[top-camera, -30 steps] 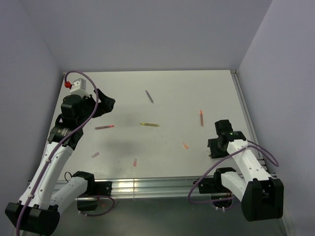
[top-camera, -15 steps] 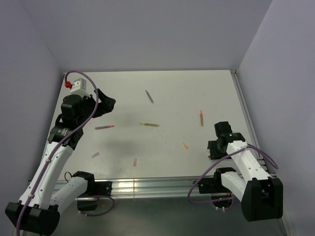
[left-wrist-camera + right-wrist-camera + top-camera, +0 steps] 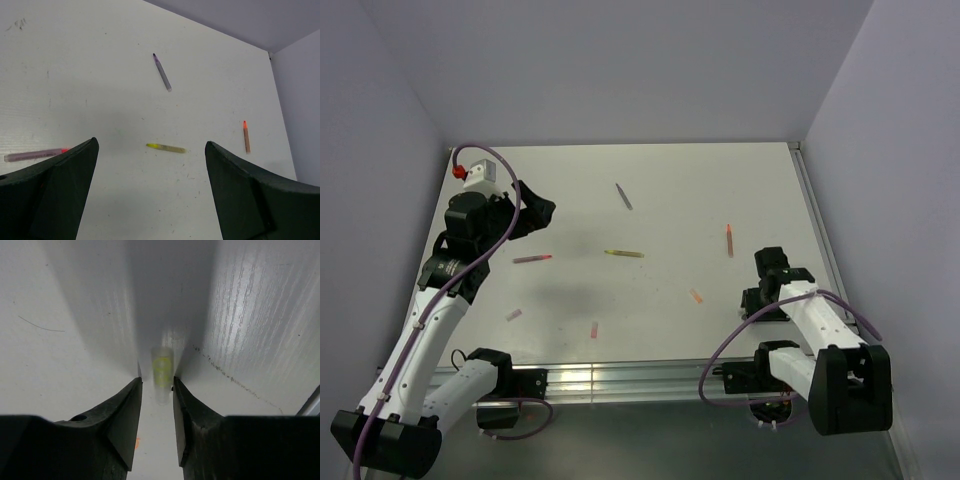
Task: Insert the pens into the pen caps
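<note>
1. The right gripper (image 3: 157, 384), at the lower right of the overhead view, has its jaws narrowed around the pale yellow cap (image 3: 161, 369); whether it is actually gripping cannot be told.
2. The left gripper (image 3: 542, 208), upper left, gapes wide and empty.
3. White scuffed table (image 3: 720, 190), lavender walls (image 3: 620, 70).
4. The cap lies flat, translucent; the pens (image 3: 166, 148) lie scattered mid-table.

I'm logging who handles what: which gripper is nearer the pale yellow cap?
Right. The right gripper straddles the pale yellow cap, a finger on each side. The left gripper hangs open far across the table, over its left side.
</note>
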Controlling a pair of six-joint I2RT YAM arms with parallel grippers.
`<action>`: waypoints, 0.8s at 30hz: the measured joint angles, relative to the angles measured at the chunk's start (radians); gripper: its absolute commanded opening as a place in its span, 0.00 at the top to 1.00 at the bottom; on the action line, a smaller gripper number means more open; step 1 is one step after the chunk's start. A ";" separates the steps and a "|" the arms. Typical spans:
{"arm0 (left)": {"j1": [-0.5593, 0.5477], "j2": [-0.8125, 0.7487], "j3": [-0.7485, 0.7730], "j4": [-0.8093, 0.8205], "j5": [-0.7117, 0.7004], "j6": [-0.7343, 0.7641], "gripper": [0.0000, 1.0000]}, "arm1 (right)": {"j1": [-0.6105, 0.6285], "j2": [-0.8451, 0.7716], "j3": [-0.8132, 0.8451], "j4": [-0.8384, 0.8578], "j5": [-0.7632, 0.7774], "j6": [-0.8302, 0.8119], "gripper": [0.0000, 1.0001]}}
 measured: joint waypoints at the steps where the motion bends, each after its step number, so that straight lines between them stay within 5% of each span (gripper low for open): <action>1: 0.000 0.000 0.000 0.000 0.001 -0.001 0.07 | -0.003 0.004 0.000 0.003 -0.002 -0.001 0.67; 7: 0.000 0.001 0.000 0.000 0.008 -0.002 0.07 | -0.008 0.026 0.004 0.016 -0.008 -0.039 0.99; 17: 0.000 0.026 0.000 0.014 0.056 -0.002 0.10 | -0.006 0.042 0.159 0.132 0.000 -0.394 1.00; 24: -0.001 0.062 -0.011 0.076 0.188 -0.016 0.21 | 0.144 -0.042 0.278 0.390 -0.176 -0.674 1.00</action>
